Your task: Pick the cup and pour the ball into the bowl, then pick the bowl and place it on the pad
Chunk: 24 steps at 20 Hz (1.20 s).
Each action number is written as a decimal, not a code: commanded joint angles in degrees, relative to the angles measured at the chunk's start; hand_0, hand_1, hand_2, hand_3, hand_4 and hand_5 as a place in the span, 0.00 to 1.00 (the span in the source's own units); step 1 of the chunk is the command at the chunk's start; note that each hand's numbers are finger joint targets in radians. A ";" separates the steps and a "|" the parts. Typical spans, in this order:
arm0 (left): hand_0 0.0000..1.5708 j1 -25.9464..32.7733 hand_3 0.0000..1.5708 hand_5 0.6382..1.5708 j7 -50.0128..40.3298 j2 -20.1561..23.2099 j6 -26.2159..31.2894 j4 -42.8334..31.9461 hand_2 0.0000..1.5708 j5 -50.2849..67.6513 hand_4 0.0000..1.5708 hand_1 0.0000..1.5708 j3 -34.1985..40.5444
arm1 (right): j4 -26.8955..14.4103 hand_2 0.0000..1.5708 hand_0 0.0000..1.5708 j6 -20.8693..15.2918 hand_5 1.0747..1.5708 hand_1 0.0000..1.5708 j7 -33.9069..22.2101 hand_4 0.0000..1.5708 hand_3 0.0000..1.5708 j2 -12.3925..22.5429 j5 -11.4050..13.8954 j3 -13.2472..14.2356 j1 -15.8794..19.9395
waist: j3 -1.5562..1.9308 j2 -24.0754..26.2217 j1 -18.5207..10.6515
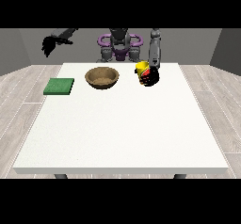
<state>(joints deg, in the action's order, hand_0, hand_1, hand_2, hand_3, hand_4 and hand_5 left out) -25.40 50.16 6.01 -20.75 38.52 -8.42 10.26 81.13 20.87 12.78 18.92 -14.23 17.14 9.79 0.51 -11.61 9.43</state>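
The hand at the view's right [151, 78] is sitting right against the yellow cup [141, 69], its dark fingers appearing to be wrapping the cup's lower side, though how far they are closing round it is too small to tell for sure; something red is showing between fingers and cup, and whether that is the ball cannot be made out. The cup is standing roughly upright, its mouth facing up, at the far side of the table [122, 133]; the bowl [101, 77] is lying well apart from this hand, toward the view's left, so the pour is calling for a sideways carry that way; the green pad [59, 86] is lying beyond the bowl again. The hand at the view's left [49, 44] is hanging raised off the table's edge, fingers drooping and relaxed, holding nothing, nearer the pad than the cup.
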 commanded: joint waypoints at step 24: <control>0.97 -22.69 1.00 0.61 -59.03 9.19 -9.15 -0.25 1.00 -44.04 1.00 0.97 -24.55 | -17.04 0.00 0.00 5.25 1.00 0.00 0.19 0.00 0.00 3.14 -0.40 2.04 0.79 | -0.41 13.40 -0.82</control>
<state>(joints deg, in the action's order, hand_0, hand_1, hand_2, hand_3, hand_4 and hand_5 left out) -45.27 -1.58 16.22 -28.80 39.28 -44.76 -9.93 65.81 24.30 13.80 20.69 -13.71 18.55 10.54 0.08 0.29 7.70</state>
